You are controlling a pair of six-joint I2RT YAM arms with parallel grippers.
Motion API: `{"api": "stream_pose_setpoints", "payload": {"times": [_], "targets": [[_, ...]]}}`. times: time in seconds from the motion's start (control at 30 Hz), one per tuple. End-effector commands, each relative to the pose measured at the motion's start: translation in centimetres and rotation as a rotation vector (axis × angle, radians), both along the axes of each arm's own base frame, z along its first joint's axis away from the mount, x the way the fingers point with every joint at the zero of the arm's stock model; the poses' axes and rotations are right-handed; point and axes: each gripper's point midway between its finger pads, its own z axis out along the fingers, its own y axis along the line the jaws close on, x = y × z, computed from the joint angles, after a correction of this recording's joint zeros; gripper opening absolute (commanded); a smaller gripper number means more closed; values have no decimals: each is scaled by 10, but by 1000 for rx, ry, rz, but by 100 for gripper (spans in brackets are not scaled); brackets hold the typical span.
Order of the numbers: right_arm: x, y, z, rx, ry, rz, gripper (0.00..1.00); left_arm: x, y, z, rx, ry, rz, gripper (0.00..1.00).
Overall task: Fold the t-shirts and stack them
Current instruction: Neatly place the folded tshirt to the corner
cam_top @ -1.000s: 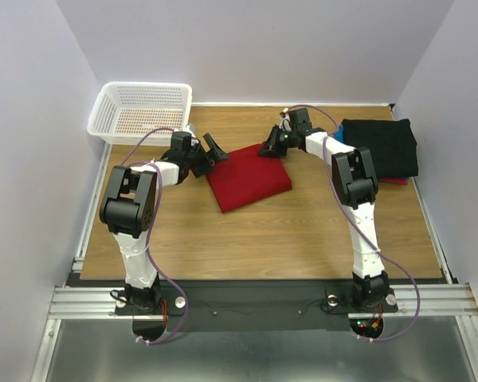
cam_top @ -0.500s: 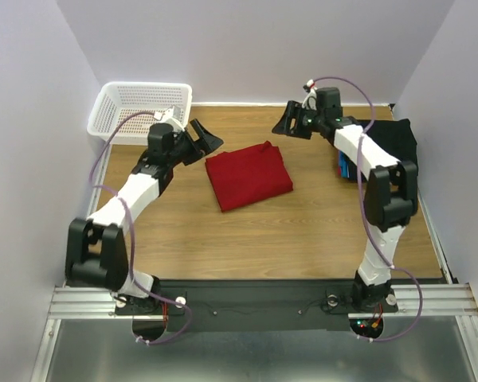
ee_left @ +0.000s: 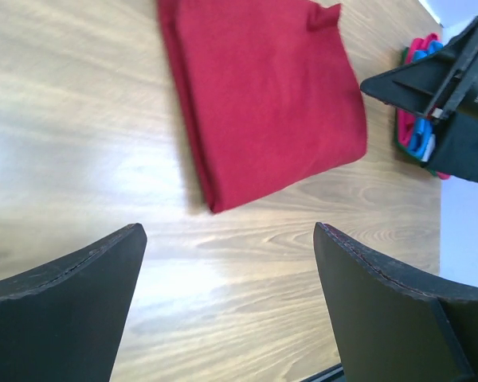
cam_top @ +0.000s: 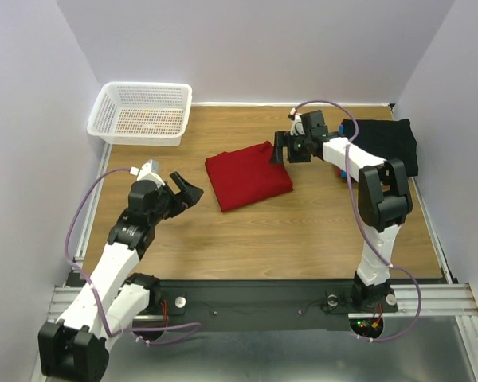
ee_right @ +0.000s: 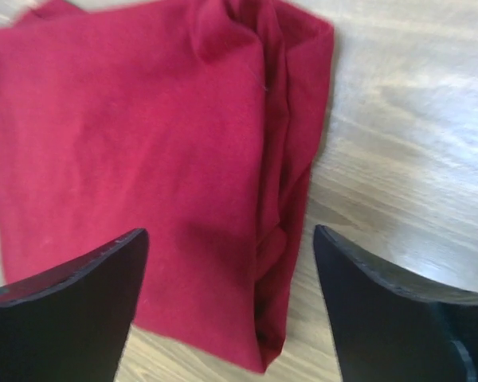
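Note:
A plain red t-shirt, folded into a rectangle, lies flat mid-table. My right gripper hangs open just above its far right corner. In the right wrist view the shirt's layered edge shows between the spread fingers of the right gripper, which hold nothing. My left gripper is open and empty, off the shirt's left side, and looks across bare wood in its own wrist view at the red shirt. A stack of folded t-shirts, black on top, sits at the right edge. Blue and pink-red layers show beneath.
A white lattice basket stands at the far left corner. Grey walls close in the table on three sides. The right arm's forearm crosses in front of the stack's left edge.
The right gripper opened and let go of the red shirt's corner, rose, then came back down over it. The left arm drew back from the shirt toward the near left.

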Motion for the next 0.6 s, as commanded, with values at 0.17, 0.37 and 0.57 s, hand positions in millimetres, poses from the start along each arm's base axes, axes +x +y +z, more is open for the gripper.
{"api": "stream_pose_setpoints", "payload": {"times": [0.17, 0.37, 0.57], "targets": [[-6, 10, -41, -41, 73, 14, 73, -22, 14, -6, 3, 12, 62, 98], [-27, 24, -65, -63, 131, 44, 62, -23, 13, -3, -2, 9, 54, 99], [-41, 16, -88, -199, 146, -46, 45, -23, 17, -1, 10, 7, 75, 98]]}}
